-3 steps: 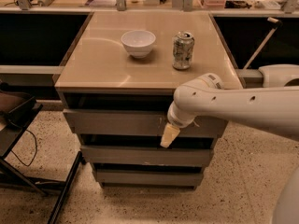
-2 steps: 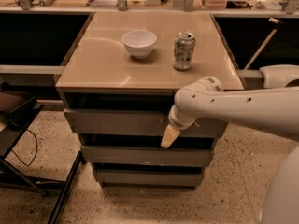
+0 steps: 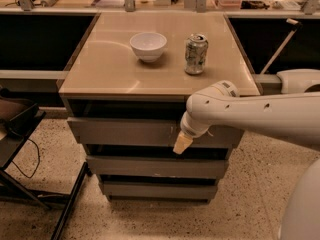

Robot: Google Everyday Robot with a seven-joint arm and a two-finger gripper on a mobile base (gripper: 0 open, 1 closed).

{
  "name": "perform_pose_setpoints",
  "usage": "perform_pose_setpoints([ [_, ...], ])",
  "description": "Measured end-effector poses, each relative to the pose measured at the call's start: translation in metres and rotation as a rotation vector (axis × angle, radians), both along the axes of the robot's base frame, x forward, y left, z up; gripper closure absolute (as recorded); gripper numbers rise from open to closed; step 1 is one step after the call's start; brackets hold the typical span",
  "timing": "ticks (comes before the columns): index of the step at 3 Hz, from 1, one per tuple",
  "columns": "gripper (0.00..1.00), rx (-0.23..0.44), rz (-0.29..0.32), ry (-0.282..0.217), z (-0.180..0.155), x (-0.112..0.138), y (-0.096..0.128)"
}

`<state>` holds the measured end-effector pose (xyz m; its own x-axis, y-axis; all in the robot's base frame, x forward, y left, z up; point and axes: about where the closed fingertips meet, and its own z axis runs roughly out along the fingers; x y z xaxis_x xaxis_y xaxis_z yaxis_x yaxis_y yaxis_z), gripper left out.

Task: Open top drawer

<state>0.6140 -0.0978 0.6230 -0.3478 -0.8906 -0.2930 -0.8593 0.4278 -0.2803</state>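
Observation:
The top drawer is the widest grey front of the cabinet, just under the beige tabletop, with a dark gap above it. It stands a little farther out than the two narrower fronts below. My gripper, with a cream-coloured tip, hangs from the white arm that reaches in from the right. It is at the lower edge of the top drawer's front, right of centre, over the gap to the middle drawer.
A white bowl and a drink can stand on the tabletop. The bottom drawer is lowest. A dark chair or stand with a cable is at the left, on speckled floor.
The gripper tip has crept slightly up and to the right along the drawer front. The drawer, bowl and can look unchanged.

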Motion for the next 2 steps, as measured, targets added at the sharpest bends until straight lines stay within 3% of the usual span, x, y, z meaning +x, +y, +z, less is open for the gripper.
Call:
perform_pose_setpoints([
  [2, 0.65, 0.000, 0.000, 0.000, 0.0001, 0.0000, -0.0001],
])
